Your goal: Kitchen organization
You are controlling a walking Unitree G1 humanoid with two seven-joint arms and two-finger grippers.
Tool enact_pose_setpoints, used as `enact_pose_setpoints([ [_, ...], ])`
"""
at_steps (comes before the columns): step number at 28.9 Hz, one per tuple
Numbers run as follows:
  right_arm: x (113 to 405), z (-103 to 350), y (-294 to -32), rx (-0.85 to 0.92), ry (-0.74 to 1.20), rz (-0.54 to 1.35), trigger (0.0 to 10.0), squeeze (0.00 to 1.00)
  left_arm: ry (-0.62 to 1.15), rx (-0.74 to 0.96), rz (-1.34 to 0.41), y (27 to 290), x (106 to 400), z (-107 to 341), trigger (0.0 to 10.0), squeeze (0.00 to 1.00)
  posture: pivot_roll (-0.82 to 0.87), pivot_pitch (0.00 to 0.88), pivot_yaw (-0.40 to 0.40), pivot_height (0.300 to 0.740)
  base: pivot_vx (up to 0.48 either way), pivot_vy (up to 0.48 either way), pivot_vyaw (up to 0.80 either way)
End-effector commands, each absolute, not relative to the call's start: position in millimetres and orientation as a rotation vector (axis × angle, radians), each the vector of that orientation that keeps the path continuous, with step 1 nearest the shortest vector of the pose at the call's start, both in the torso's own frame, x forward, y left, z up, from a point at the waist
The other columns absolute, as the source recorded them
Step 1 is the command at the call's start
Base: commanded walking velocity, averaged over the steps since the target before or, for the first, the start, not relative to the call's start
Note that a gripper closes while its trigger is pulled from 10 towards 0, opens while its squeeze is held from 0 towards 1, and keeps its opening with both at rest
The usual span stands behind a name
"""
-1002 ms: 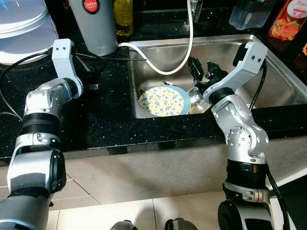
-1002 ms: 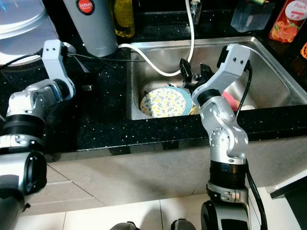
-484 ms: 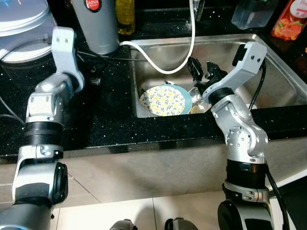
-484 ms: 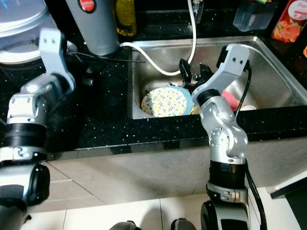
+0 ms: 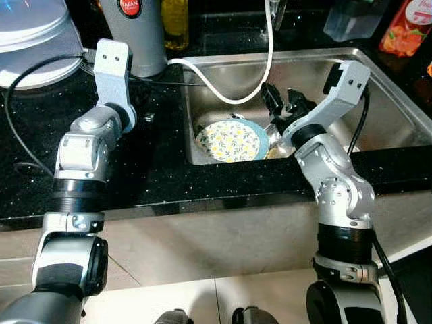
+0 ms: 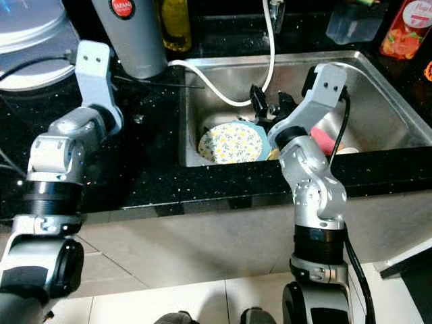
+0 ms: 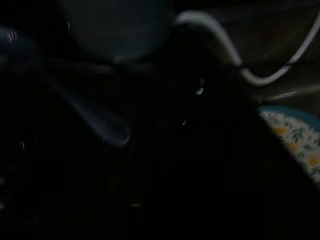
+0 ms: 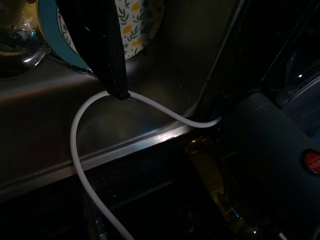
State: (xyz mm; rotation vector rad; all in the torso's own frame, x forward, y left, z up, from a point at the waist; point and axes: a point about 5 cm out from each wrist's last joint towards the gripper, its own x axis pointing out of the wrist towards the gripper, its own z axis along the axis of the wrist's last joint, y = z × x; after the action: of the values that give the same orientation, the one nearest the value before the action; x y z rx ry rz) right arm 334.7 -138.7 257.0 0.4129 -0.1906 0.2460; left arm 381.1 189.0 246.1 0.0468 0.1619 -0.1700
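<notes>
A floral plate with a teal rim (image 5: 231,141) lies tilted in the stainless sink (image 5: 385,94). My right gripper (image 5: 283,102) hovers open well above the sink, to the right of the plate and behind it, close to the white hose (image 5: 223,94) that loops into the sink. One black finger (image 8: 107,50) ends right at that hose. My left arm (image 5: 111,74) reaches over the black counter (image 5: 155,162) beside the grey thermos (image 5: 138,34), a short way left of the sink. The left wrist view is very dark: a spoon-like shape (image 7: 100,125) and the plate's rim (image 7: 295,135) can be made out.
A white lidded container (image 5: 30,34) stands at the back left and a yellow bottle (image 5: 174,23) behind the thermos. A clear tub (image 5: 351,17) and an orange packet (image 5: 403,27) sit behind the sink. A pink item (image 6: 322,142) and a shiny bowl (image 8: 15,45) lie in the sink.
My left arm has swung right along the counter, toward the thermos and the sink edge. The right gripper has stayed over the sink, to the right of the plate.
</notes>
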Motion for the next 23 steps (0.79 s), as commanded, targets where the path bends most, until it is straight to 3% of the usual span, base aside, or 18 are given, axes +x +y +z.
enact_pose_setpoints([
  [1,335,258,-139,0.413,-0.197,0.246,10.0,0.00,0.208,0.084,-0.117,208,385,246,10.0,1.00,0.12,0.129,0.012,0.740,0.000,0.000,0.00],
  [6,333,256,-141,0.411,-0.195,0.238,10.0,0.00,0.241,0.106,-0.104,214,387,247,10.0,1.00,0.11,0.132,0.018,0.740,0.000,0.000,0.00],
  [7,332,256,-142,0.410,-0.195,0.233,10.0,0.00,0.246,0.118,-0.107,216,386,249,10.0,0.00,0.12,0.133,0.019,0.740,0.000,0.000,0.00],
  [13,332,255,-142,0.413,-0.194,0.230,10.0,0.00,0.299,0.038,-0.155,218,389,243,10.0,0.00,0.12,0.136,0.019,0.740,0.000,0.000,0.00],
  [14,333,255,-141,0.414,-0.193,0.233,10.0,0.00,0.319,-0.008,-0.170,217,389,239,8.7,0.00,0.12,0.139,0.017,0.740,0.000,0.000,0.00],
  [15,333,255,-140,0.415,-0.193,0.235,10.0,0.00,0.335,-0.039,-0.179,217,390,235,2.5,0.00,0.12,0.140,0.017,0.740,0.000,0.000,0.00],
  [16,333,255,-140,0.415,-0.193,0.235,10.0,0.00,0.335,-0.039,-0.179,217,390,235,2.5,0.00,0.12,0.140,0.017,0.740,0.000,0.000,0.00],
  [17,333,255,-140,0.414,-0.193,0.236,10.0,0.00,0.349,-0.056,-0.192,216,390,232,0.0,0.00,0.12,0.140,0.017,0.740,0.000,0.000,0.00],
  [23,333,256,-143,0.413,-0.193,0.231,10.0,0.00,0.419,0.006,-0.225,213,385,218,0.0,0.00,0.12,0.141,0.018,0.740,0.000,0.000,0.00],
])
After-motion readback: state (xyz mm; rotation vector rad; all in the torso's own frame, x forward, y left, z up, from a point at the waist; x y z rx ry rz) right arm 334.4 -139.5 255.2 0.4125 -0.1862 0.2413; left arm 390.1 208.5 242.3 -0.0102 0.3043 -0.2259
